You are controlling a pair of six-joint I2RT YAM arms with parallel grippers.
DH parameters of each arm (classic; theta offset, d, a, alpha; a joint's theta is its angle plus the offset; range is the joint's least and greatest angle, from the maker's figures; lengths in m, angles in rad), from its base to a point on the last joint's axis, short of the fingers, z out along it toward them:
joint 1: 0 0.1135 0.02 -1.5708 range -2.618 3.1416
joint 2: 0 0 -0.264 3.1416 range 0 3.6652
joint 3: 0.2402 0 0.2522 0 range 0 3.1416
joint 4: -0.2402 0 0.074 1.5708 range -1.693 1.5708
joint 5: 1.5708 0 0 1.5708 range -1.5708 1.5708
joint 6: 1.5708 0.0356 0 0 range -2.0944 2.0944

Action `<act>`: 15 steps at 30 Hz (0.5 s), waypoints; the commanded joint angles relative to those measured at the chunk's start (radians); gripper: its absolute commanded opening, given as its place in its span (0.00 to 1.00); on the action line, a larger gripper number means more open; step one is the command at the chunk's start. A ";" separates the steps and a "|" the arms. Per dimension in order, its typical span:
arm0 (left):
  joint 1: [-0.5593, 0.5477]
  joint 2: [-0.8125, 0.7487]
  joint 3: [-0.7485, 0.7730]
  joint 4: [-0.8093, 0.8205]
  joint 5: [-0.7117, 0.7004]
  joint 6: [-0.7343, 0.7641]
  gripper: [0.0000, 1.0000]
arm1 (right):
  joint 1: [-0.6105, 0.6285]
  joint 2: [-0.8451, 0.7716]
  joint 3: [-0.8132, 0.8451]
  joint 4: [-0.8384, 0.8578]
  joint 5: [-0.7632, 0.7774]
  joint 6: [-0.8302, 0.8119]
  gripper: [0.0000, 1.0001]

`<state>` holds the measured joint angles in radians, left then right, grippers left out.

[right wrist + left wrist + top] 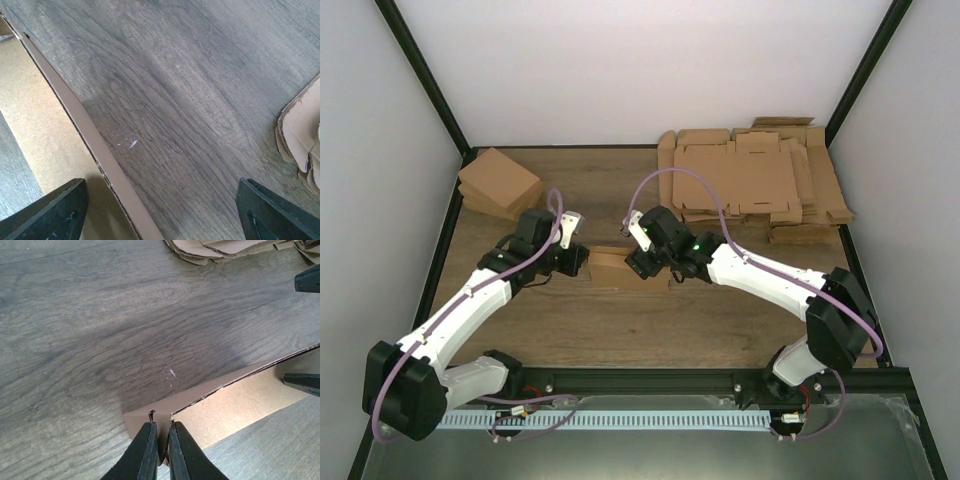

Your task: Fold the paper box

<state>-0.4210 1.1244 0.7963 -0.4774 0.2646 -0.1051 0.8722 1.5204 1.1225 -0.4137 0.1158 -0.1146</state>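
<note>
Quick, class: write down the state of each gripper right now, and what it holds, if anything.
Left gripper: closed on a wall of the paper box.
Right gripper: open, straddling a box wall, holding nothing.

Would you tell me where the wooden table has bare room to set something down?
Bare wood lies at the far middle, between the stack of small brown cardboard boxes and the pile of flat tabbed cardboard sheets, and on the near strip in front of the plain brown paper box; around it is crowded.
</note>
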 commanded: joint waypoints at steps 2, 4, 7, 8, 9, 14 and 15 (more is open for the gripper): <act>-0.010 0.013 0.034 -0.030 0.022 -0.064 0.10 | 0.010 0.001 -0.006 -0.009 -0.002 0.010 0.84; -0.011 0.026 0.040 -0.039 0.028 -0.091 0.10 | 0.010 0.001 -0.006 -0.010 -0.002 0.010 0.84; -0.017 0.033 0.038 -0.036 0.016 -0.128 0.09 | 0.010 0.000 -0.007 -0.008 -0.002 0.012 0.84; -0.020 0.029 0.031 -0.029 0.003 -0.141 0.08 | 0.010 0.000 -0.006 -0.008 -0.002 0.013 0.84; -0.022 0.025 0.023 -0.020 -0.006 -0.152 0.07 | 0.009 0.000 -0.006 -0.008 -0.002 0.014 0.84; -0.028 -0.012 -0.019 0.023 -0.041 -0.186 0.05 | 0.010 -0.005 -0.008 -0.011 -0.001 0.016 0.84; -0.030 -0.018 -0.023 0.026 -0.050 -0.184 0.05 | 0.010 -0.007 -0.009 -0.011 0.002 0.016 0.84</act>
<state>-0.4385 1.1370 0.8032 -0.4717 0.2417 -0.2489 0.8730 1.5204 1.1225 -0.4141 0.1123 -0.1112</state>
